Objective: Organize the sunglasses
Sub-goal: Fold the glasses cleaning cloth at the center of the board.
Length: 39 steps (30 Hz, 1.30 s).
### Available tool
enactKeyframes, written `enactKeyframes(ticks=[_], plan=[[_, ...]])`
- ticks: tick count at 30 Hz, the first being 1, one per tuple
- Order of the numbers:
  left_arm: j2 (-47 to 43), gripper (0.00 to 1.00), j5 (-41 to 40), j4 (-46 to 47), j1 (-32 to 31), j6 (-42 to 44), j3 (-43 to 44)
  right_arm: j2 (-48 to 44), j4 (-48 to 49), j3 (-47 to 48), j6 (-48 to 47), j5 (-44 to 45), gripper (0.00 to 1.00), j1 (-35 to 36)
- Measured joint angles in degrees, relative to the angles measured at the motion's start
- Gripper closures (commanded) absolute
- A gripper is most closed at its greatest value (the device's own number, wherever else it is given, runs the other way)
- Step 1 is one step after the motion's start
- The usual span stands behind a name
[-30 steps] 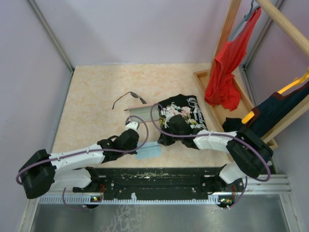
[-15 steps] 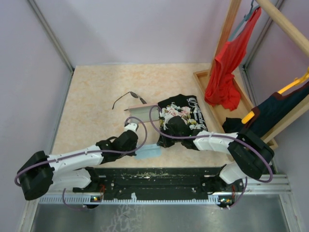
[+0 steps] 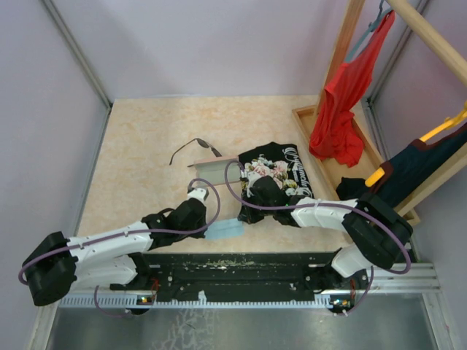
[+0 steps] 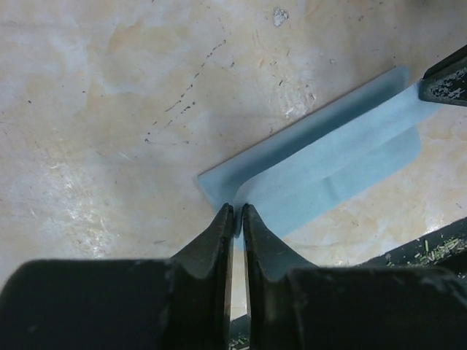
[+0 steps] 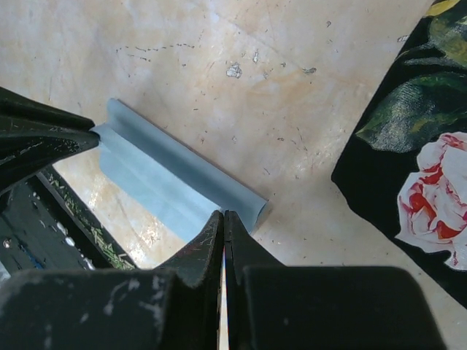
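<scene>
Now left end effector drawn back slightly, light-blue cloth unmoved.

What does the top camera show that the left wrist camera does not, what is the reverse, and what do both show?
Only the top view: the sunglasses further back on the table, a black flowered shirt, and a red garment hanging on a wooden rack. Only the left wrist view: the left gripper with its fingertips nearly together at one end of the light-blue cloth, and the cloth's folded layers. Both: that cloth, lying on the beige table.
</scene>
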Motion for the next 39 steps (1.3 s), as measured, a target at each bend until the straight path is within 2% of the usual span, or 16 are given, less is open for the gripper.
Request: enactKeyframes(ticks=[2,6,21,32,35,39], plan=[[0.1,0.72,0.2,0.0,0.0,-0.2,0.0,0.0,0.0,0.0,0.0,0.1,1.00,0.0],[0.0,0.65,0.6,-0.1,0.0,-0.6,0.0,0.0,-0.2,0.0,0.0,0.2,1.00,0.0],[-9.2,0.59,1.8,-1.7,0.0,-3.6,-2.4,0.5,0.0,-1.2,-0.6,-1.2,1.00,1.4],[-7.9,0.54,1.3,-1.8,0.0,-3.9,-2.5,0.7,2.3,-4.3,-1.8,-2.1,1.00,2.1],[-6.0,0.57,0.8,-1.8,0.0,-4.4,-2.4,0.7,4.2,-5.0,-2.5,-2.5,1.00,2.4],[-3.8,0.69,-0.3,-2.0,0.0,-4.8,-1.2,0.7,7.1,-6.4,-3.2,-3.1,1.00,2.5]])
